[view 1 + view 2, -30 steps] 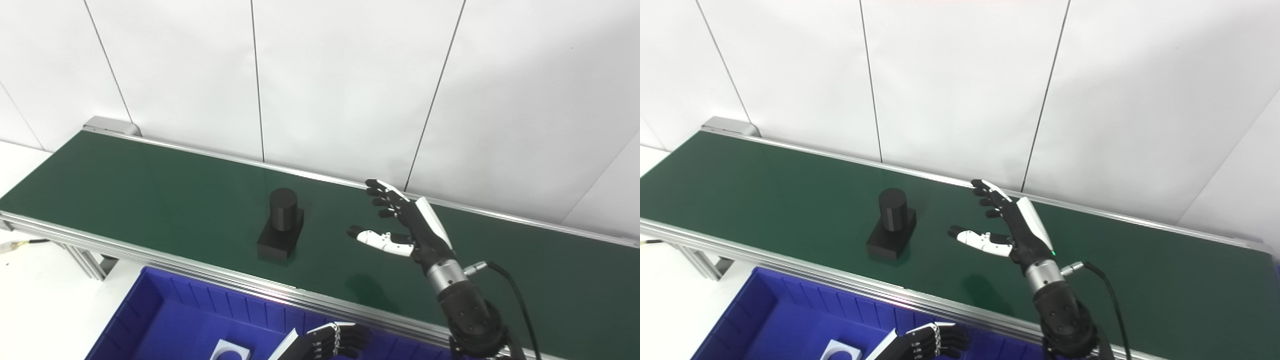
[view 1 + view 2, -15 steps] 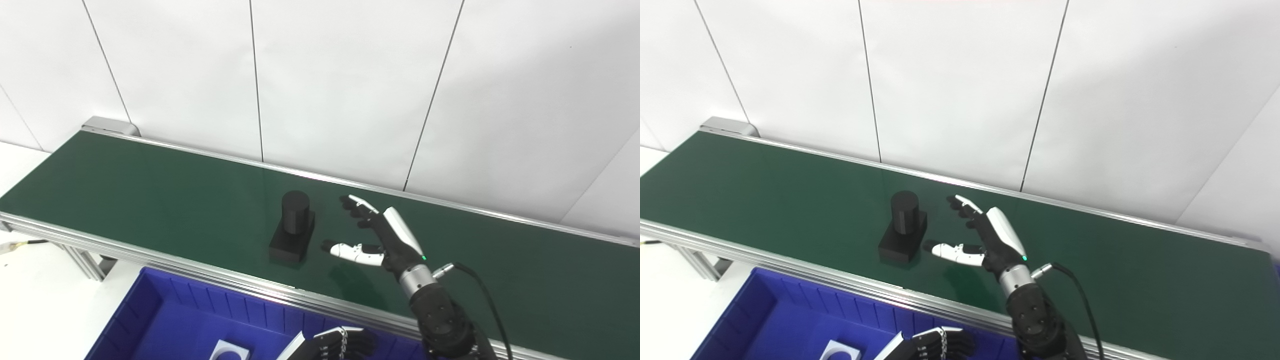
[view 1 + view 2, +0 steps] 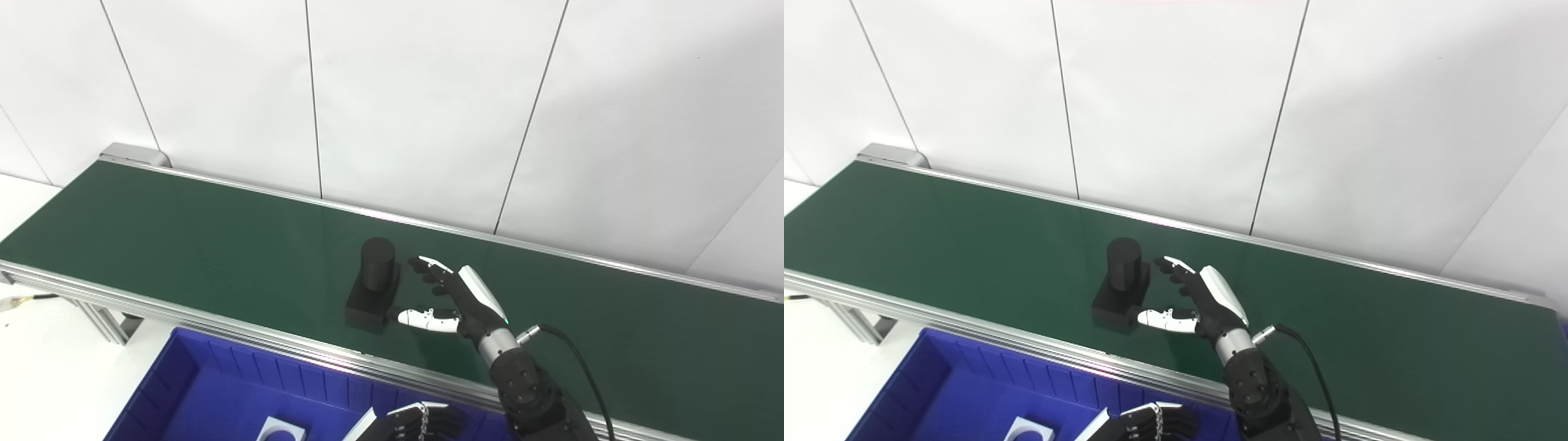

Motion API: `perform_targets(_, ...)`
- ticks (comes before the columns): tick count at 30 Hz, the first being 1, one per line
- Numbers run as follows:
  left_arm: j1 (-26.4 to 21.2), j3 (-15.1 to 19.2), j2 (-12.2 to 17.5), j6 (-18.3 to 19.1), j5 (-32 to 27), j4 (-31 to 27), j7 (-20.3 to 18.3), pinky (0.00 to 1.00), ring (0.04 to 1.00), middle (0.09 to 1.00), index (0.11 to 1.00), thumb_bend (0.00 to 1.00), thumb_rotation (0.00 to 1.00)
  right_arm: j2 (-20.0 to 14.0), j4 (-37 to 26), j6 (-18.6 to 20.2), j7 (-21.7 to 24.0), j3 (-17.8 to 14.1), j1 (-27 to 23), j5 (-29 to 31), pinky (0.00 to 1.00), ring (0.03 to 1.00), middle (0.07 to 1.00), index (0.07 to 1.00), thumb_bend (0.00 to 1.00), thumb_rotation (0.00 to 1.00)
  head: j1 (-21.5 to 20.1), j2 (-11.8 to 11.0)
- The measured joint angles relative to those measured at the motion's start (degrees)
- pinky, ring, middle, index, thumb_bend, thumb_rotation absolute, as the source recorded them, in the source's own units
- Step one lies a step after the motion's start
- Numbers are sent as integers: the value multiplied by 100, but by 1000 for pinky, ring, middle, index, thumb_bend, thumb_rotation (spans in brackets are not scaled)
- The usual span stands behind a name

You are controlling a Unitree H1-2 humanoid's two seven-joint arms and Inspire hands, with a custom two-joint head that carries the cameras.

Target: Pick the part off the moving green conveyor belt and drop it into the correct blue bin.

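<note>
Mid-frame, the right hand (image 3: 456, 300), fingers spread and empty, sits just right of the upright black cylinder-on-block part (image 3: 372, 286); the left hand (image 3: 410, 424), bottom edge, looks curled.

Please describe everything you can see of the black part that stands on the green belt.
The black part is matte and dark all over. It has a flat rectangular base with an upright round cylinder on top, set toward the far end of the base. It stands upright on the green conveyor belt, near the belt's front rail. The right hand is open at its right side, fingers apart; its white thumb tip reaches the near corner of the base, though real contact cannot be judged. Nothing else is near the part.
</note>
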Motion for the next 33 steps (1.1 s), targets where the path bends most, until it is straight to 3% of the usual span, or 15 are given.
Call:
perform_targets(14, 10, -43, -83, -3, 57, 4, 1, 721, 763, 776, 763, 999, 424, -31, 1003, -228, -283, -86, -411, 30, 852, 871, 868, 882, 651, 462, 18, 9)
perform_targets(19, 26, -57, -116, -3, 119, 4, 3, 721, 763, 775, 761, 998, 413, -53, 1324, -296, -363, -153, -625, 55, 806, 856, 862, 887, 644, 445, 35, 26)
perform_targets(22, 50, -58, -126, -6, 119, 5, 3, 718, 762, 775, 761, 1000, 413, -53, 1393, -348, -384, -230, -657, 111, 773, 849, 858, 885, 648, 426, 70, 44)
perform_targets(33, 129, -83, -150, -5, 127, 3, 50, 720, 759, 773, 763, 1000, 418, -29, 1493, -419, -535, -239, -658, 131, 816, 861, 852, 870, 656, 393, 123, 79)
